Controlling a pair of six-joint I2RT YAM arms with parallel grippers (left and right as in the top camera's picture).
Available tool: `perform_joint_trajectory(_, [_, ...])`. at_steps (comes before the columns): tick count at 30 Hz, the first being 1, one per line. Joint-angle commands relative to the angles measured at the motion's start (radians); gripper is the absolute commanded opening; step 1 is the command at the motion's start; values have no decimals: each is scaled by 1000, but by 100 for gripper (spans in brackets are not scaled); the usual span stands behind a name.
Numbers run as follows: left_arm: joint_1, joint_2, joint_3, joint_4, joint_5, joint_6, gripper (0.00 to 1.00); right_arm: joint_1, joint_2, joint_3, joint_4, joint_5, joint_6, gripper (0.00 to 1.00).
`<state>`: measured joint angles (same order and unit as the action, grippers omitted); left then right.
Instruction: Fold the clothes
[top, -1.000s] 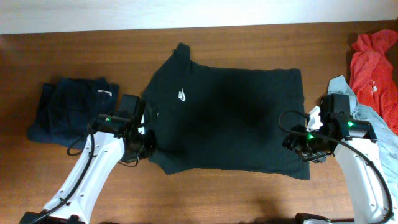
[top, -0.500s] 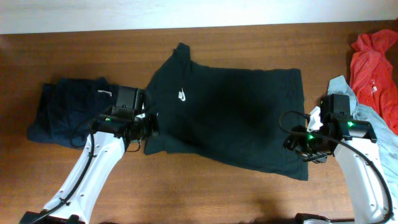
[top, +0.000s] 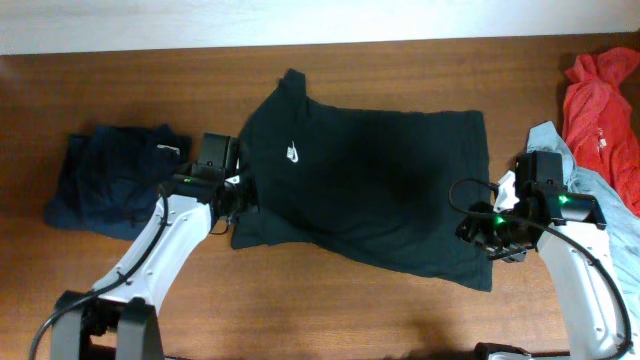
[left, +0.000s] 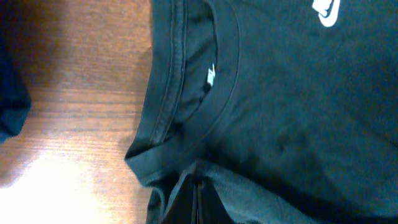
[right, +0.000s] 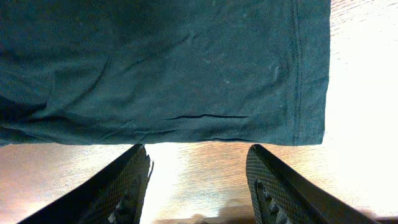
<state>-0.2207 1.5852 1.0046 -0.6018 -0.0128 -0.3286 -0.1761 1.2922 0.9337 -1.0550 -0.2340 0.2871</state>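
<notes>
**Position of the work.** The black shirt (top: 370, 190) lies spread across the middle of the table (top: 400, 320), collar (left: 211, 81) to the left and hem (right: 305, 81) to the right. Its white logo (top: 292, 154) faces up. A folded dark navy garment (top: 115, 180) lies at the left. A red-orange garment (top: 600, 110) and a pale grey-blue garment (top: 548, 135) lie at the far right, the latter partly under the right arm.

**Gripper state.**
- The left gripper (left: 196, 198) is fully closed on a bunched fold of the shirt just near of the collar. How many layers it has pinched cannot be told.
- The right gripper (right: 196, 152) stands about half open and holds nothing. Bare table shows between its fingers, with the shirt's near right corner just beyond them.

**Hazards from this state.**
1. Only one end of the shirt is held. Any pull by the left arm alone would probably drag the cloth and skew it; the near edge already runs at a slant.
2. The right fingers sit short of the hem. Closing here would grip nothing, and descending first could scrape the table.
3. If the left pinch holds a single layer, the fold may open when lifted.
4. The pale grey-blue garment lies against the right arm and could snag and travel with it.
</notes>
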Motion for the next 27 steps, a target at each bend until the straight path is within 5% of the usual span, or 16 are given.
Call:
perform_joint_trajectory(1, [0,14,8,27,-13,31,0,-1,-11,17,-2,10,-3,54])
perform_joint_trajectory(22, [1,46,8,237,-63,32,1,-1,-11,17,-2,9,-3,54])
perform_joint_trajectory(27, [1,80,8,251,-63,32,7,-1,-11,17,-5,9,-3,54])
